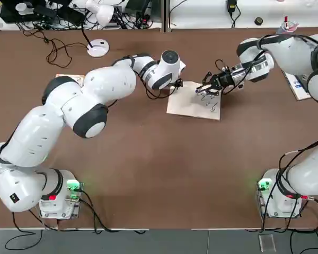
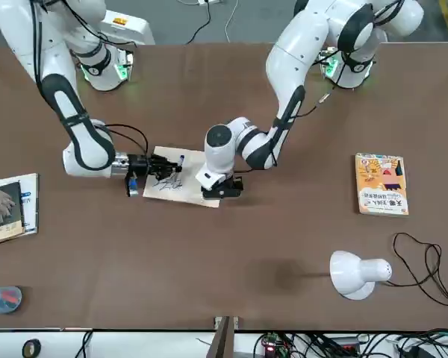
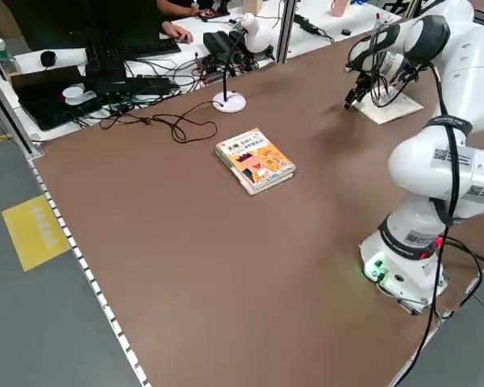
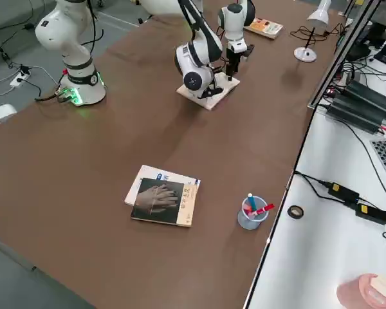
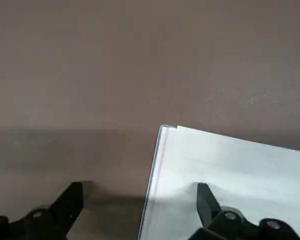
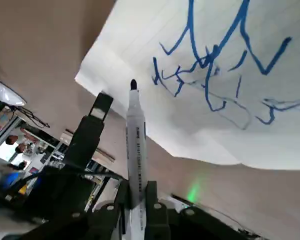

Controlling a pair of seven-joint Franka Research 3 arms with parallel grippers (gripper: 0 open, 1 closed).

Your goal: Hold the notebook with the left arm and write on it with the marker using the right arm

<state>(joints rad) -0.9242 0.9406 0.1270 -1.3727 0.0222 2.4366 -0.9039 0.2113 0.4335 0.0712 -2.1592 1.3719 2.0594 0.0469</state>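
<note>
Notebook flat near the table's middle. Left gripper pressed on a corner of it, fingers spread, one on the page in the wrist view. Right gripper clamped on marker; its wrist view shows blue scribbles, tip off the page.

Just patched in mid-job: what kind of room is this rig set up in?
Most likely a robotics lab or test workstation. Two white arms are bolted to one brown table, a side bench is crowded with a monitor, keyboard and tangled cables, and yellow floor marking lies beside the table.
</note>
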